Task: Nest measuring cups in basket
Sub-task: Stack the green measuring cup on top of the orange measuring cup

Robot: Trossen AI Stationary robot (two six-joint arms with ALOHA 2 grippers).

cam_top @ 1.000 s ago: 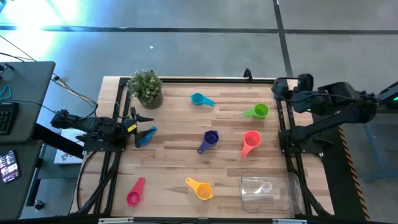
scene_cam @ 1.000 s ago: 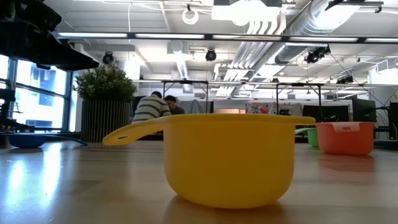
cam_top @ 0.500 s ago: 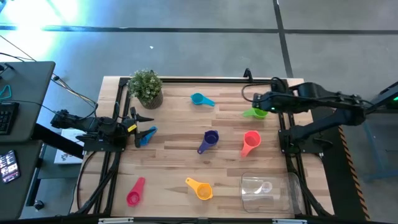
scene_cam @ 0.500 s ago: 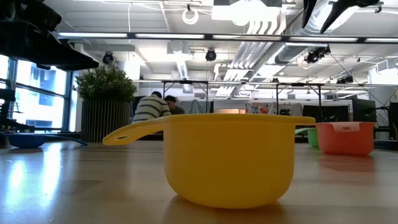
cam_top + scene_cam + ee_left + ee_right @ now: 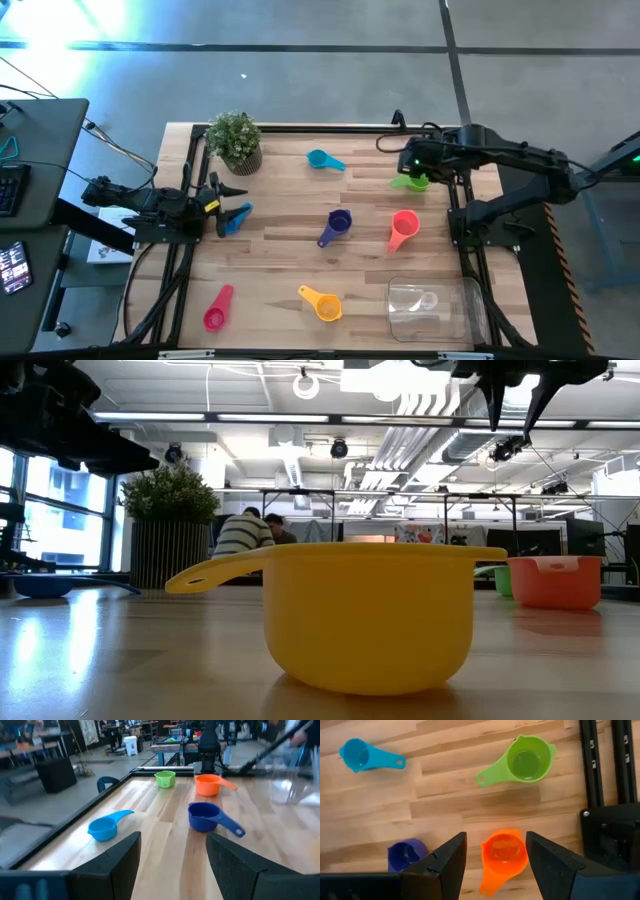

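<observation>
Your right hand (image 5: 404,166), fingers apart and holding nothing, hovers over the worktop (image 5: 290,235); the green cup (image 5: 415,181) lies just at its 7 o'clock.

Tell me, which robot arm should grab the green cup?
The right one, probably. Its pincer hangs open right above the green cup, at the table's right side. The left pincer waits at the far left edge, next to the blue cup, a long way off.
</observation>
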